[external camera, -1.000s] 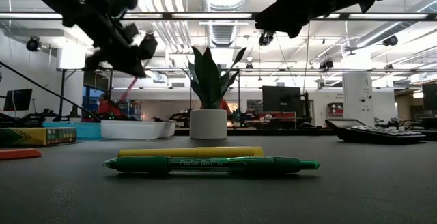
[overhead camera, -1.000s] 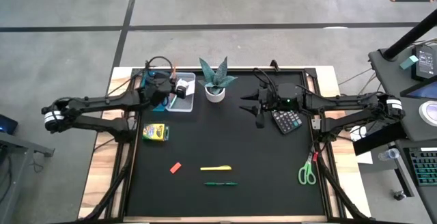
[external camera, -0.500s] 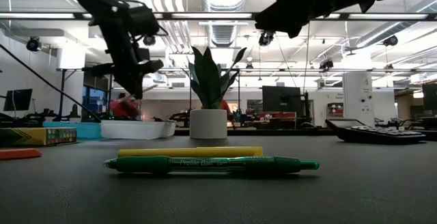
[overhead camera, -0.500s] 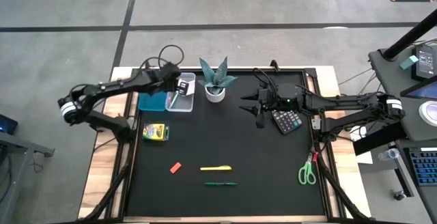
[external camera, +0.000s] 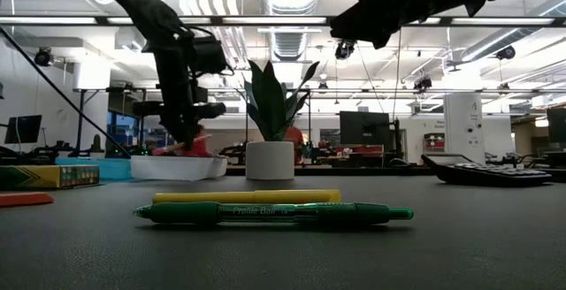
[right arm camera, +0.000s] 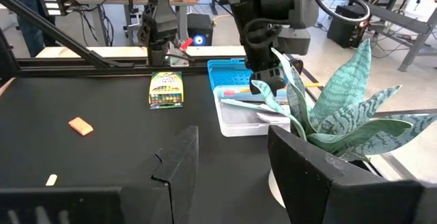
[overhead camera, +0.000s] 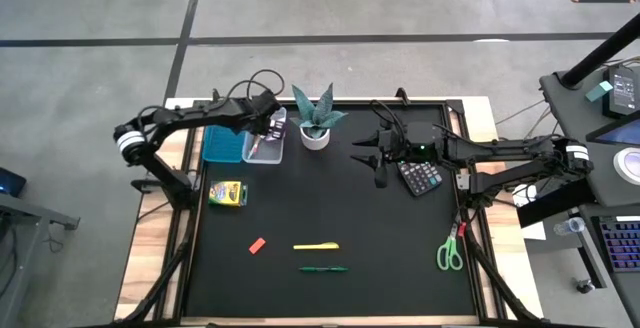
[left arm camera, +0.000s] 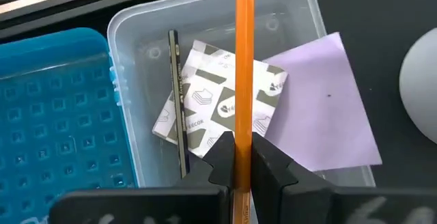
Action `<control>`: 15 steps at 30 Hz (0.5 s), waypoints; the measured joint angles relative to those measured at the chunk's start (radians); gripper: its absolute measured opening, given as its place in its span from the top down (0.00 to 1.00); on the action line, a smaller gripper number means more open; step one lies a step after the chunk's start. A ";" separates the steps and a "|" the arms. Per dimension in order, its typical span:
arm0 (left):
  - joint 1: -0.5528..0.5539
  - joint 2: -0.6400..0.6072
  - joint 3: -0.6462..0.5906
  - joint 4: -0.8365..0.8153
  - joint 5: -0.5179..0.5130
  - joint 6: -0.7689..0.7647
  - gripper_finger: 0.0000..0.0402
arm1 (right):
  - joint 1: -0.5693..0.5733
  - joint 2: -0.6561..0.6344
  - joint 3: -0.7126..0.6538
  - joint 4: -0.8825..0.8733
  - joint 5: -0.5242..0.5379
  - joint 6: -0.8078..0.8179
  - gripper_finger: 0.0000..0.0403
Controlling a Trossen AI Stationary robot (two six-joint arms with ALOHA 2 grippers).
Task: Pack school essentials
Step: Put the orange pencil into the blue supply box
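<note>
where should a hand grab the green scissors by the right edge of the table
Probably across the closed blades, from straight above. The scissors lie flat, green handle loops toward the near edge, blades pointing away. The blades form one narrow bar that two fingers can span; the loops look wider. The right hand, open, is nearer.

A robotics lab in a large industrial hall: the low view looks past the black surface (external camera: 495,255) to exposed ceiling ducts (external camera: 287,7), strip lights and rows of benches with monitors (external camera: 363,129). From above, bare concrete floor (overhead camera: 380,3) surrounds the rig, with a cluttered equipment desk (overhead camera: 615,118) beside it
</note>
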 joint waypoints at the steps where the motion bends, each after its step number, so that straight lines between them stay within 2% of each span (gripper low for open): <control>1: 0.000 0.004 0.000 0.001 0.000 -0.001 0.99 | 0.000 0.000 0.000 0.000 0.000 -0.001 0.59; 5: 0.000 0.007 0.000 0.008 -0.001 -0.018 0.96 | 0.000 0.000 0.000 0.000 0.000 -0.009 0.59; 15: 0.000 0.006 0.000 0.007 -0.010 -0.017 0.77 | 0.000 0.000 0.000 0.000 0.000 -0.009 0.59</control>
